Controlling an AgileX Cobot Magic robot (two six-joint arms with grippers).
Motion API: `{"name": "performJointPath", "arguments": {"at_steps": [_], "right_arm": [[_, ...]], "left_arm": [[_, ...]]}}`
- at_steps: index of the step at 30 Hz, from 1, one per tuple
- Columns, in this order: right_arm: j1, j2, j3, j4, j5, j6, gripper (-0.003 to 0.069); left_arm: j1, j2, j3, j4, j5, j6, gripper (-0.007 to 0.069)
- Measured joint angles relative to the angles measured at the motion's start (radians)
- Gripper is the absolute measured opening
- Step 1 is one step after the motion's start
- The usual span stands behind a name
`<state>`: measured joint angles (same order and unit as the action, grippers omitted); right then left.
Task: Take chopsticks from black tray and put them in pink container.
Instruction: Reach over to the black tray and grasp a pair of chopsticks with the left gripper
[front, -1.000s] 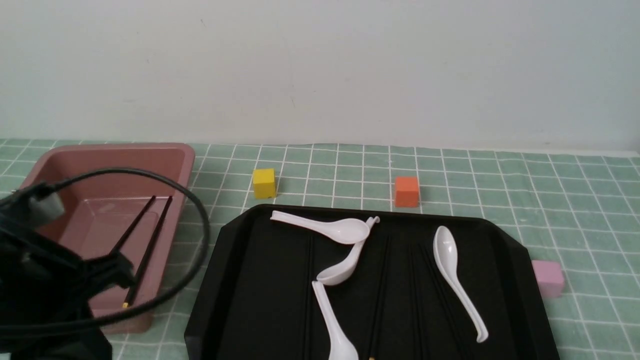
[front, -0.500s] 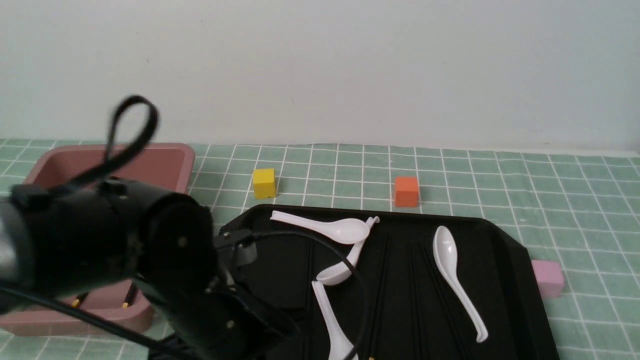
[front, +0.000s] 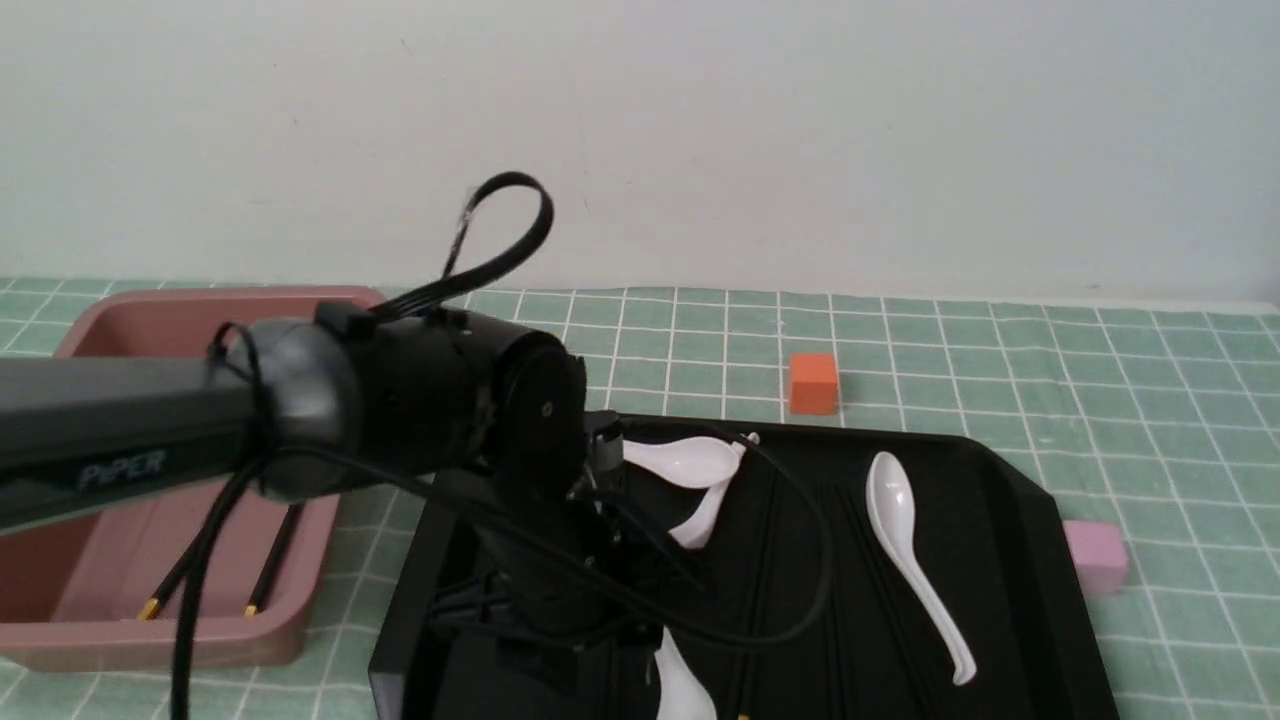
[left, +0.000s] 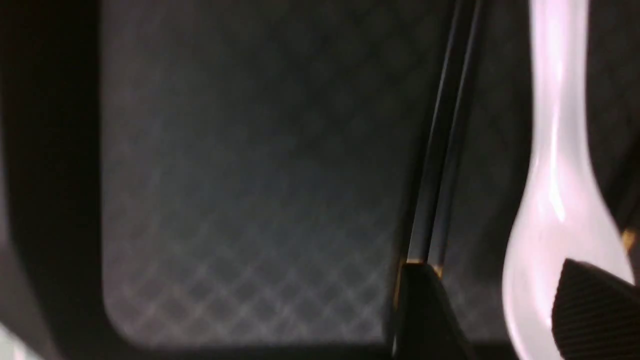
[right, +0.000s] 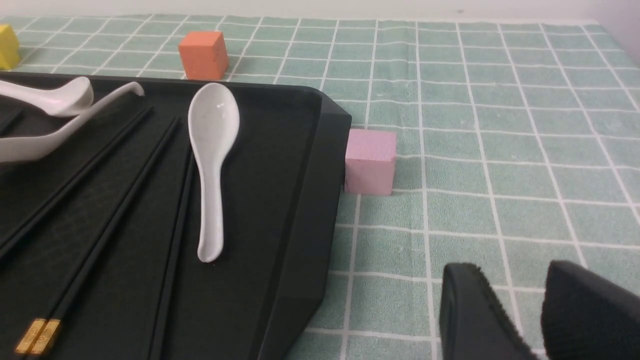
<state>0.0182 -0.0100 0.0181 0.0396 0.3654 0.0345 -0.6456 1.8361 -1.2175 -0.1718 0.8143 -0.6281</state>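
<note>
While chopsticks (right: 172, 240) lie in the black tray (front: 1030, 560) and two more rest in the pink container (front: 285, 640) at left, the left jaws (left: 492, 305) hover spread wide over the tray; the right jaws (right: 505, 305) stand apart, empty.

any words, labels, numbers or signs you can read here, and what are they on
"PiPER", slightly blurred, on the left arm.
No other text can be made out, on the pink container, the black tray or the orange cube.
</note>
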Motion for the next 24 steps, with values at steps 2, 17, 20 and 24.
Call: {"name": "performJointPath", "arguments": {"at_steps": [2,17,20,24], "right_arm": [[0.0,0.0,0.0,0.0,0.0,0.0,0.024],[0.0,0.0,0.0,0.0,0.0,0.0,0.024],[0.0,0.0,0.0,0.0,0.0,0.0,0.024],[0.0,0.0,0.0,0.0,0.0,0.0,0.024]], "left_arm": [[0.0,0.043,-0.036,0.019,0.005,0.001,0.0362],[0.0,0.138,-0.055,0.081,-0.008,0.002,0.0349],[0.0,0.146,-0.06,0.088,0.002,0.002,0.0327],[0.0,0.153,-0.067,0.101,0.023,0.002,0.0243]]}}
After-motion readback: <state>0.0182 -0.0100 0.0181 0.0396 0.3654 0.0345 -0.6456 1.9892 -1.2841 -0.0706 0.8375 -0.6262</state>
